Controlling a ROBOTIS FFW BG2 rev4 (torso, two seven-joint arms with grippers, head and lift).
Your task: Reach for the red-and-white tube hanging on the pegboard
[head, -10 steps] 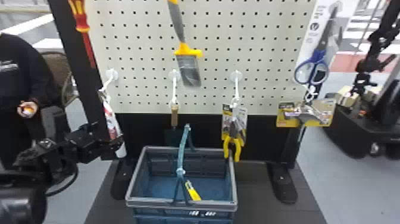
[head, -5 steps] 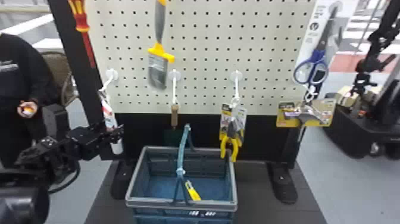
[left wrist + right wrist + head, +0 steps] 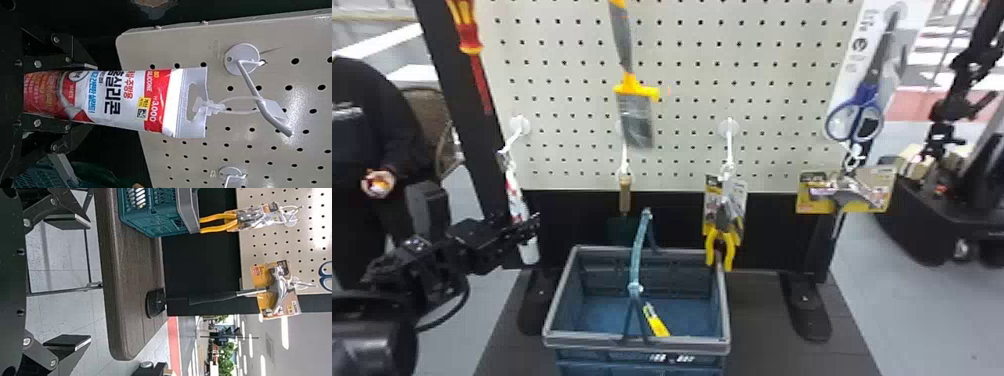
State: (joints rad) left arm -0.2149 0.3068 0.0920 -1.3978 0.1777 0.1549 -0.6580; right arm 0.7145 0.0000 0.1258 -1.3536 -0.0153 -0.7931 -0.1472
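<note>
The red-and-white tube [image 3: 514, 200] hangs by a white tie from the pegboard's left hook. My left gripper [image 3: 528, 226] is at the lower half of the tube, covering part of it. In the left wrist view, the fingers of my left gripper [image 3: 80, 95] lie close along both edges of the printed tube [image 3: 125, 100], shut on its lower part, while its flat top end remains tied to the hook [image 3: 250, 84]. My right gripper [image 3: 88, 282] stands open in the right wrist view, holding nothing, in front of the stand's base.
A blue basket [image 3: 559, 300] with a yellow-handled item inside stands below the pegboard [image 3: 682, 100]. Above or beside it hang a brush [image 3: 636, 117], a wooden-handled tool [image 3: 625, 195], yellow pliers [image 3: 721, 247], a hammer [image 3: 849, 192] and blue scissors [image 3: 857, 117]. A dark post rises left of the tube.
My left gripper has shifted slightly right to the tube since the earliest frame. The brush has swung left and then back right; the pliers have shifted slightly left.
</note>
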